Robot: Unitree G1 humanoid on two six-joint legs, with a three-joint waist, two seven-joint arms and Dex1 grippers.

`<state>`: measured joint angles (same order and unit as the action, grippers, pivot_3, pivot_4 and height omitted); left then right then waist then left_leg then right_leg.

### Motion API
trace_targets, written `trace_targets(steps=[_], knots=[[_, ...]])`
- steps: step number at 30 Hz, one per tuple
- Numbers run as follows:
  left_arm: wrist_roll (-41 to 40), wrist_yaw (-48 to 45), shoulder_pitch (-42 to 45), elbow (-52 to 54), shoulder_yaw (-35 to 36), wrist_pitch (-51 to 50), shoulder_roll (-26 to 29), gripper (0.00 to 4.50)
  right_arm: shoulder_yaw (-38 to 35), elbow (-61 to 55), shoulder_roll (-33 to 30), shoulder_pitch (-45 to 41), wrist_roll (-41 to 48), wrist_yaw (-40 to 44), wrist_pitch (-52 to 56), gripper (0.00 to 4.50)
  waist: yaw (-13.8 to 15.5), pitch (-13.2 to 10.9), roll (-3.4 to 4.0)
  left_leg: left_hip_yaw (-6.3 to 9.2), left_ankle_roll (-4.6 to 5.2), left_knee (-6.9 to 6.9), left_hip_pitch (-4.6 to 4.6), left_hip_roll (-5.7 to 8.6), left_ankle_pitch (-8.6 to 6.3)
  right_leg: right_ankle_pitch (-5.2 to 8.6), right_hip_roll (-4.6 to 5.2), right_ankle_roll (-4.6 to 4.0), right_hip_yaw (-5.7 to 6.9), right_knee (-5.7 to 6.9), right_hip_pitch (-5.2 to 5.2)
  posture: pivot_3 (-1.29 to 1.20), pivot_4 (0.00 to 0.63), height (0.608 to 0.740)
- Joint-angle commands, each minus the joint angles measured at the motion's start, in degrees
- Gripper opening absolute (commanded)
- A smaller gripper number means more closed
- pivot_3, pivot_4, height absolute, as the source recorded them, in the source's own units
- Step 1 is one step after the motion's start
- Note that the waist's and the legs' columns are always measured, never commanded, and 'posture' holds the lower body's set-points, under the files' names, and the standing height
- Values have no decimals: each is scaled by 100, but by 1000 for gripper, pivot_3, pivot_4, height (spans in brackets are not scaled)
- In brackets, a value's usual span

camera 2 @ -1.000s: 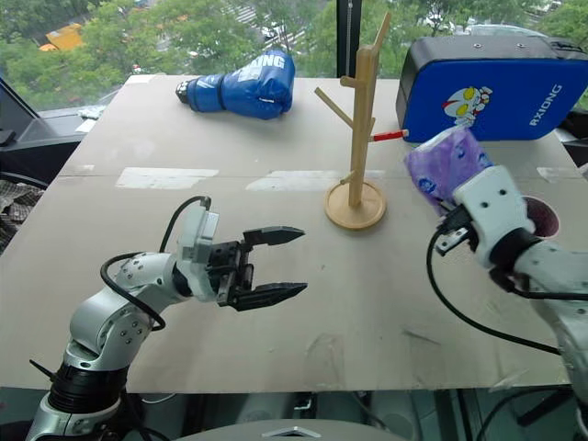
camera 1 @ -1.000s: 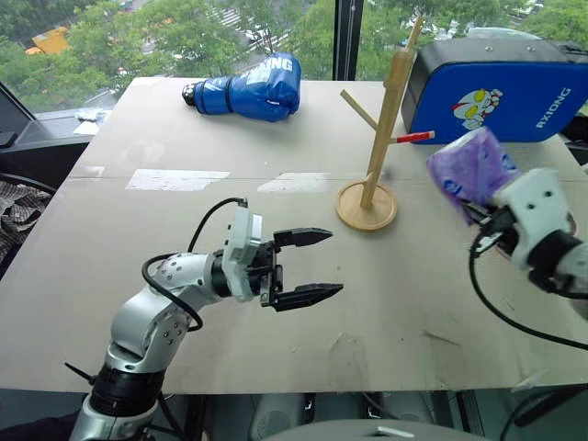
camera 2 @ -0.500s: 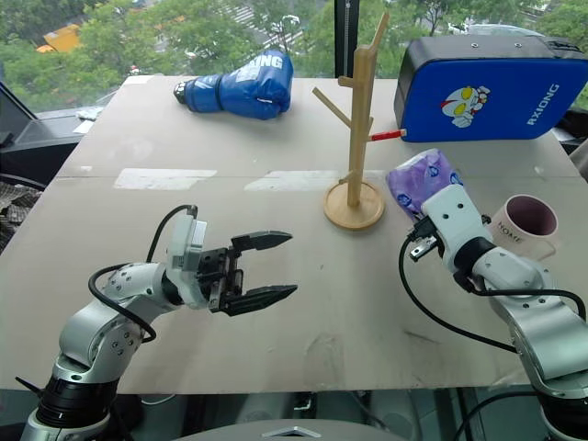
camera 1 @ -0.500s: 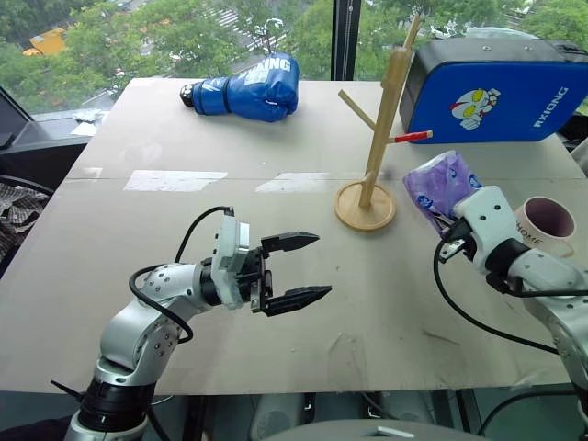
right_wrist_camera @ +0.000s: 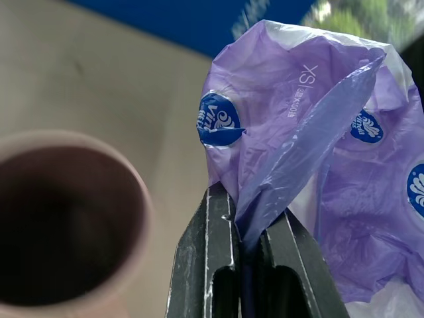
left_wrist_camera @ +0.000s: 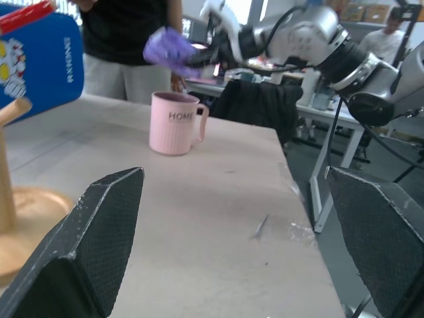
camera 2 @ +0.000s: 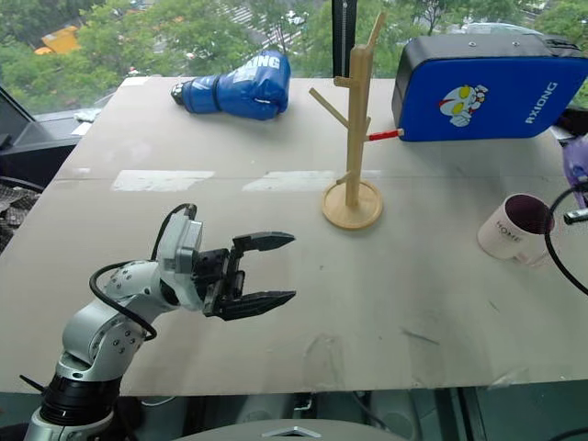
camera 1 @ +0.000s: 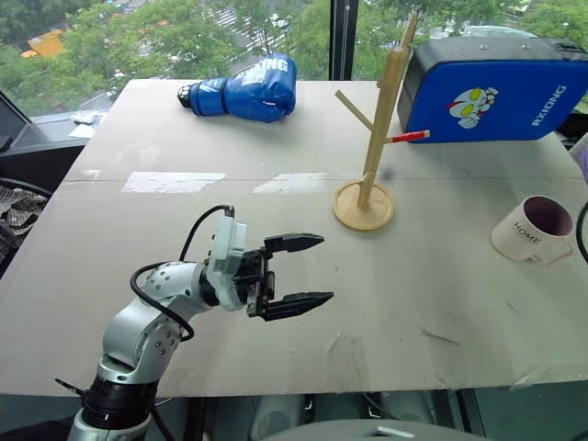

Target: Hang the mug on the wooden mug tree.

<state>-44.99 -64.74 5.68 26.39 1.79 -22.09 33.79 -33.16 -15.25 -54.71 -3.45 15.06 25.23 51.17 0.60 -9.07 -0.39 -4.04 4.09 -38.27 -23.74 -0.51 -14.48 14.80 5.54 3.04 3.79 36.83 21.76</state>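
- since the earlier frames the right tool [right_wrist_camera: 246, 248] has swung away to the right of the wooden mug tree [camera 1: 375, 147], carrying the purple tissue pack [right_wrist_camera: 318, 159] off toward the table [camera 1: 184, 211] edge, so the mug [camera 1: 531, 229] now stands uncovered.
- the right tool is clamped shut on a fold of the tissue pack's wrapper; the pack hangs above and just beside the mug's rim.
- the mug stands upright on the table, well to the right of the mug tree, near the right edge, "home" lettering on its side, apart from both tools.
- the mug tree stands upright on its round base, red-tipped peg pointing right, no mug on it.
- the left tool [camera 1: 299, 272] hovers over the table, well left of and nearer than the mug tree, fingers spread wide and empty, pointing right.
- behind the mug tree: a blue boxing glove [camera 1: 248, 88] to its left, a blue pad [camera 1: 496, 87] to its right.
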Motion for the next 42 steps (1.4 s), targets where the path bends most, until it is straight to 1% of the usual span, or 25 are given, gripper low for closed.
trace_targets(steps=[1,7,10,14,16,18,20,22,23,27,29,32,37,42], knots=[[-208,0,50,225,166,36,19,4500,-215,407,-138,109,-167,91,-134,38,-1,3,7,-1,0,0,1,-1,0,0,-5,0,-2,1,1,0,150,731],[-298,588,186,392,175,-45,-200,4500,-216,1193,-19,321,-148,326,-432,38,30,3,7,-2,1,-3,-4,0,-1,-1,-17,1,-6,0,0,0,150,731],[-73,861,358,359,49,42,-379,4500,-305,1374,25,362,33,561,-476,975,33,3,7,-2,1,-4,-5,1,0,-1,-17,2,-8,0,-1,0,150,731],[-29,1008,662,242,-99,-37,-532,4500,-611,1139,-48,919,-102,714,-656,2966,51,3,7,1,1,-3,-6,1,0,-1,-21,2,-5,0,-1,0,150,731],[-8,993,794,158,-133,-67,-542,4500,-1036,572,-40,1369,-46,942,-616,3941,57,3,13,-1,1,-3,-5,1,0,-1,-22,2,-7,0,-1,0,150,731],[61,940,984,-31,-196,-62,-559,4500,-1646,-386,152,1850,373,1293,-57,4024,28,5,20,-1,1,-2,-3,1,0,0,-25,3,-8,0,-2,0,150,731],[149,896,1155,-229,-282,-34,-598,4500,-1983,-1378,562,2047,831,1284,538,4024,31,7,10,-1,0,-2,-1,0,0,0,-28,4,-10,0,-1,0,150,731],[220,875,1256,-347,-340,-15,-646,4500,-1873,-2115,1129,1939,970,776,916,4024,20,11,1,8,-2,-3,1,-17,0,0,-43,4,-7,-1,-6,0,150,731],[232,860,1287,-369,-361,-26,-663,4500,-1703,-2386,1455,1860,928,449,1023,4024,18,15,-10,9,-2,-3,2,-20,0,0,-45,3,-8,-1,-6,0,150,731],[240,873,1355,-328,-393,-88,-688,4500,-1048,-2900,2527,1404,579,-692,1200,4024,21,15,-6,5,-4,-4,-1,-13,0,-1,-35,3,-15,-1,0,0,150,731],[211,874,1373,-261,-388,-134,-659,4500,-682,-2905,2835,1299,305,-1104,1051,4024,23,15,-2,2,-4,-4,-2,-8,0,-1,-30,2,-18,0,2,0,150,731],[199,843,1348,-211,-340,-136,-598,4500,-336,-2696,3034,1236,-102,-1536,731,4024,42,15,0,3,-5,-3,-5,-6,0,0,-30,0,-13,0,3,0,150,731],[170,909,1250,-103,-294,-149,-557,4500,-20,-1954,3144,982,-529,-1932,49,4024,20,15,0,-2,-5,-3,-2,-4,1,0,-36,2,-10,-1,2,0,150,731],[164,1018,1173,59,-285,-199,-531,4500,141,-1051,3198,606,-745,-2111,-683,4024,13,15,2,-4,-5,-3,2,-5,1,0,-40,2,-6,2,3,0,150,731]])
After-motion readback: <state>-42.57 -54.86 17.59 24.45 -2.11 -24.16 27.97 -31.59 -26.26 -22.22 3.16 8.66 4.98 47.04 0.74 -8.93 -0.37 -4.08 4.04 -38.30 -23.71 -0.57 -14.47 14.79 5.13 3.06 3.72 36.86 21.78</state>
